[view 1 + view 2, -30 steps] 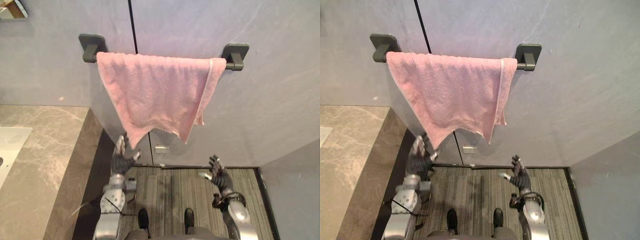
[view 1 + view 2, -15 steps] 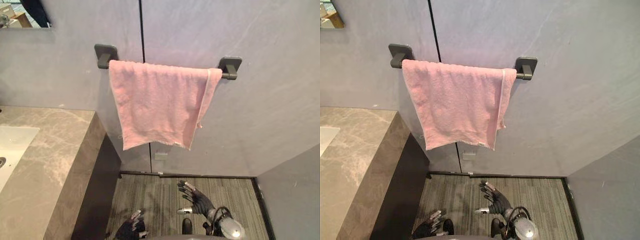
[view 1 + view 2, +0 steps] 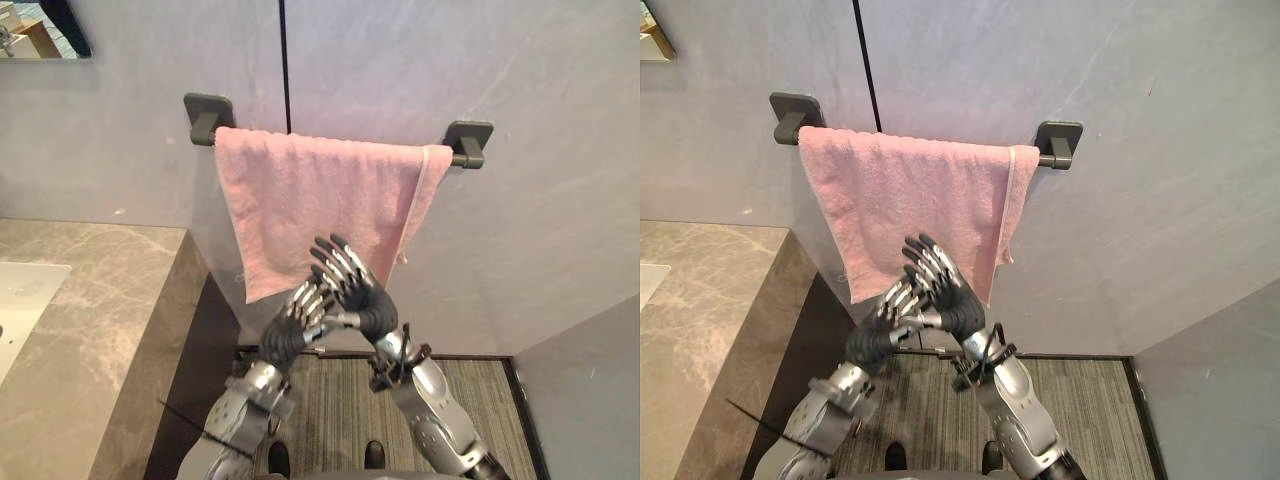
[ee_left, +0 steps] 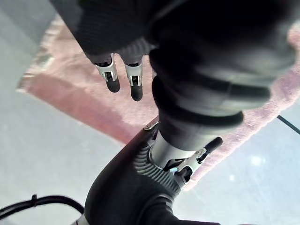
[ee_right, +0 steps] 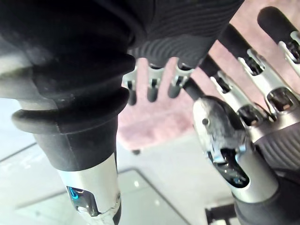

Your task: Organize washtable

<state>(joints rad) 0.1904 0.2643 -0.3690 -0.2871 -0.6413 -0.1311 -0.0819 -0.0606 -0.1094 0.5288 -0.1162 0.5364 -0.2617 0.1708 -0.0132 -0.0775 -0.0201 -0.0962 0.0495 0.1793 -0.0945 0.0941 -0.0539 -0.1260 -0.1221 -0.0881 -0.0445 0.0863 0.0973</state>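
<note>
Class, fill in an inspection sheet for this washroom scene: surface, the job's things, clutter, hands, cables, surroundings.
Surface: marbled stone counter with a white basin at its left edge.
Job's things: pink towel draped over a dark wall bar.
Clutter: nothing seen.
Hands: left hand and right hand both open, raised and crossed in front of the towel's lower edge; whether they touch it cannot be told.
Cables: thin black ones on both of the robot's arms.
Surroundings: grey wall, striped carpet, mirror corner.

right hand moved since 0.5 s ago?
Yes: the right hand rose from low over the floor to the lower edge of the pink towel.
</note>
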